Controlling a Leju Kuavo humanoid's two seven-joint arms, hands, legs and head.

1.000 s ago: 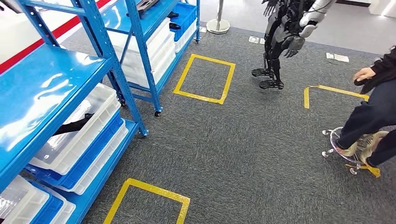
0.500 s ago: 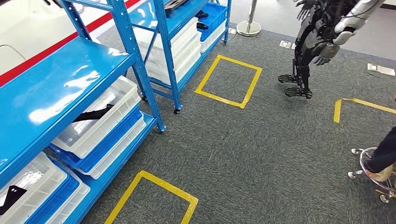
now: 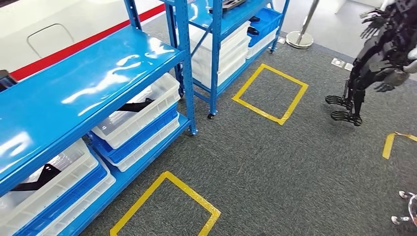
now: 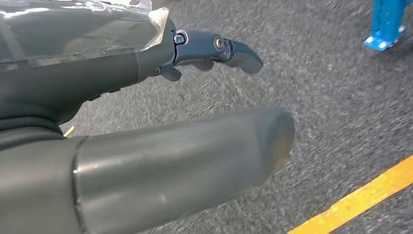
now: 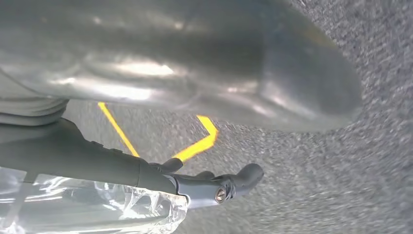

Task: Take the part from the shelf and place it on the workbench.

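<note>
A black part (image 3: pixel 135 105) lies in a clear white bin (image 3: pixel 147 110) on the bottom level of the near blue shelf (image 3: pixel 98 81). Another black part (image 3: pixel 42 176) lies in a bin at the lower left. My left hand (image 4: pixel 112 73) hangs over grey carpet, its thumb (image 4: pixel 185 161) apart from the dark fingers (image 4: pixel 219 48), holding nothing. My right hand (image 5: pixel 160 63) hangs over the carpet too, its fingers (image 5: pixel 224 187) spread from the thumb, with nothing in it.
A second blue rack (image 3: pixel 221 19) with white and blue bins stands further back. Yellow tape squares (image 3: pixel 270 91) (image 3: pixel 167 206) mark the carpet. Another black robot (image 3: pixel 378 59) stands at the far right, beside a stanchion base (image 3: pixel 300 38). A stool's castors (image 3: pixel 405 211) show at the lower right.
The whole picture has shifted right: the camera has turned toward the near shelf, which now takes up more of the view. The seated person has left the frame.
</note>
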